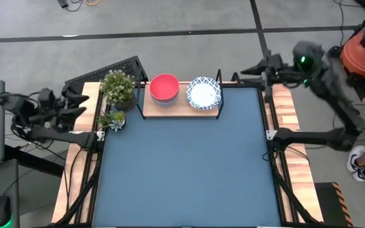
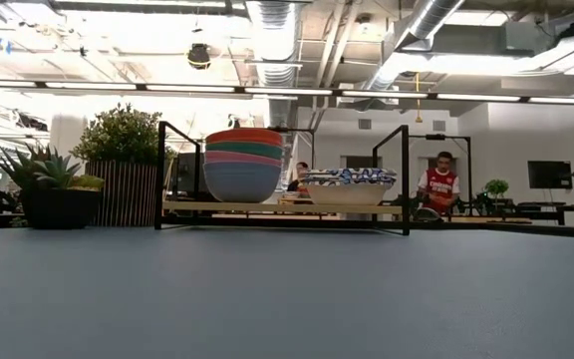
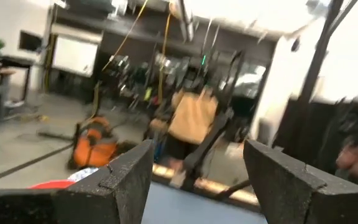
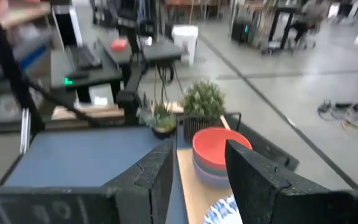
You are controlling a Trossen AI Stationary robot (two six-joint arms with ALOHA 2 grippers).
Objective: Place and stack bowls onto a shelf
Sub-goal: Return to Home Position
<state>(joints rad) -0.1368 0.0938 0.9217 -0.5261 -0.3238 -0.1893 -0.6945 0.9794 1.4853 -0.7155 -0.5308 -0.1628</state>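
Blue mat [image 1: 182, 164] covers the table. Off its left edge, the left gripper [image 1: 80, 104] points at the plants [image 1: 118, 87], fingers wide apart and empty. On the shelf [image 1: 181, 102] at the back stand the plain bowls [image 1: 164, 87] in one stack, red on top, and just beside them the patterned bowls [image 1: 203, 93]. Beyond the back right corner, the right gripper [image 1: 249, 71] points at the shelf, fingers partly apart, holding nothing.

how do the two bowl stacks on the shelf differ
Colour: the plain stack runs red, green, pink, blue from top down; the patterned stack is white with blue patterning. Height: the plain stack stands taller than the patterned stack. Place: the plain stack sits nearer the plants, the patterned stack farther off. Both stand upright on the shelf.
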